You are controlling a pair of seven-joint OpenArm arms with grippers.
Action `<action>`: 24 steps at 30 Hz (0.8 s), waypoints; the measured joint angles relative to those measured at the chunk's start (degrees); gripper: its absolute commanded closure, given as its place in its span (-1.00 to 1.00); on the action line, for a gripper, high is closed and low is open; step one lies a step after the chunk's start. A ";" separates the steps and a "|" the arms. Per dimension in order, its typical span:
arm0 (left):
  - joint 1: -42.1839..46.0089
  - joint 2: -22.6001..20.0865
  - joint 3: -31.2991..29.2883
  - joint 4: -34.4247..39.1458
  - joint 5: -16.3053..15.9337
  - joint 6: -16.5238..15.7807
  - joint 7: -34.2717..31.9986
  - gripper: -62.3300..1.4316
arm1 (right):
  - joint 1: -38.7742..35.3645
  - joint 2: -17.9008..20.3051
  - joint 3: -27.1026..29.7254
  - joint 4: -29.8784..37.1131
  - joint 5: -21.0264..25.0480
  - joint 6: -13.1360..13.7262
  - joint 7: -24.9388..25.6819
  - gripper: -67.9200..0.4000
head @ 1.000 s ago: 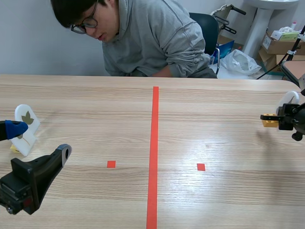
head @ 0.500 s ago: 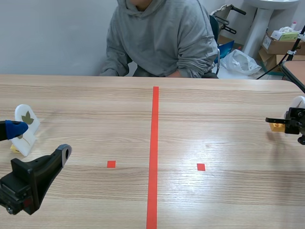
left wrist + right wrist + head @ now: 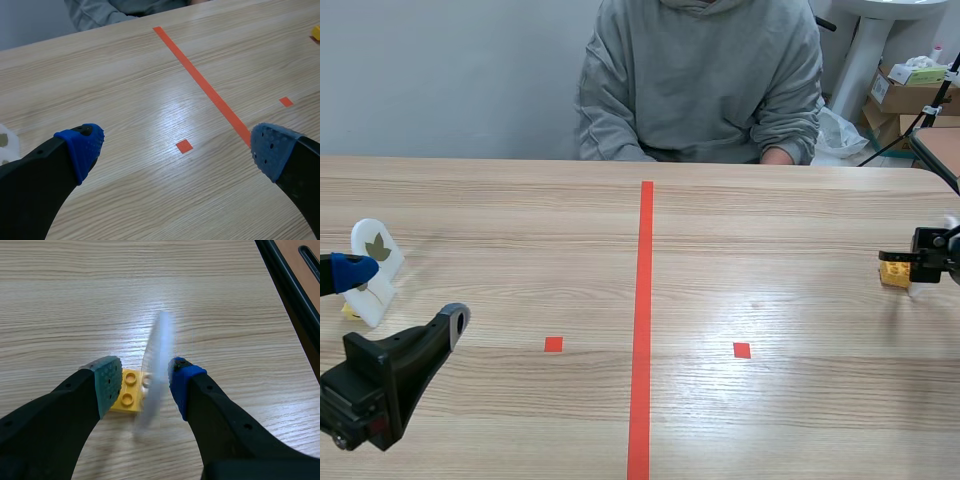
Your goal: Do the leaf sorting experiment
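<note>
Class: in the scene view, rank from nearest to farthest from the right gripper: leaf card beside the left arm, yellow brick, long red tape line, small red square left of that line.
From the right gripper:
1. yellow brick, right beside it.
2. long red tape line, mid-table.
3. small red square, left of the line.
4. leaf card, far left.

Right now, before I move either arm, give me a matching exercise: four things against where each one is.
1 left gripper
2 right gripper
3 leaf card
4 yellow brick

A upright, at the table's left side
B open over bare table
C under a blurred white card
D open around that white card

Pairs: 1-B, 2-D, 3-A, 4-C.
</note>
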 measured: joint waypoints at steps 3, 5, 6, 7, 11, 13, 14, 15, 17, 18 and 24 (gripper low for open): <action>0.00 0.00 0.00 0.00 0.00 0.00 0.00 -1.00 | 0.02 0.00 0.00 0.00 0.00 0.00 0.02 0.25; 0.00 0.00 0.00 0.00 0.00 0.00 0.00 -1.00 | 0.02 0.00 0.00 0.00 0.00 0.00 -0.09 0.04; 0.00 0.00 0.00 0.00 0.00 0.00 0.00 -1.00 | 0.02 0.00 0.00 0.00 0.00 0.00 -0.28 -0.08; 0.00 0.00 0.00 0.00 0.00 0.00 0.00 -1.00 | 0.02 0.00 0.00 0.00 0.00 0.11 -0.46 -0.19; 0.00 0.00 0.00 0.00 0.00 0.00 0.00 -1.00 | 0.02 0.00 0.00 0.11 -0.13 2.38 -1.46 -0.63; 0.00 0.00 0.00 0.00 0.00 0.00 0.00 -1.00 | 0.00 0.02 0.00 0.20 -0.68 3.89 -1.55 -0.86; 0.00 0.00 0.00 0.00 0.00 0.00 0.00 -1.00 | -0.04 -0.02 0.00 0.55 -0.68 3.82 -2.05 -0.98; 0.00 0.00 0.00 0.00 0.00 0.00 0.00 -1.00 | -0.17 0.00 0.00 1.07 -0.81 3.87 -2.29 -1.00; 0.00 0.00 0.00 0.00 0.00 0.00 0.02 -1.00 | -1.05 0.26 0.00 3.08 -0.90 4.17 -2.36 -1.00; 0.00 0.00 0.00 0.00 0.00 0.00 0.02 -1.00 | -1.77 0.48 0.00 4.55 -0.90 4.44 -2.38 -1.00; 0.00 0.00 0.00 0.00 -0.02 0.00 0.04 -1.00 | -9.29 3.50 0.00 17.25 -0.92 4.76 -3.61 -1.00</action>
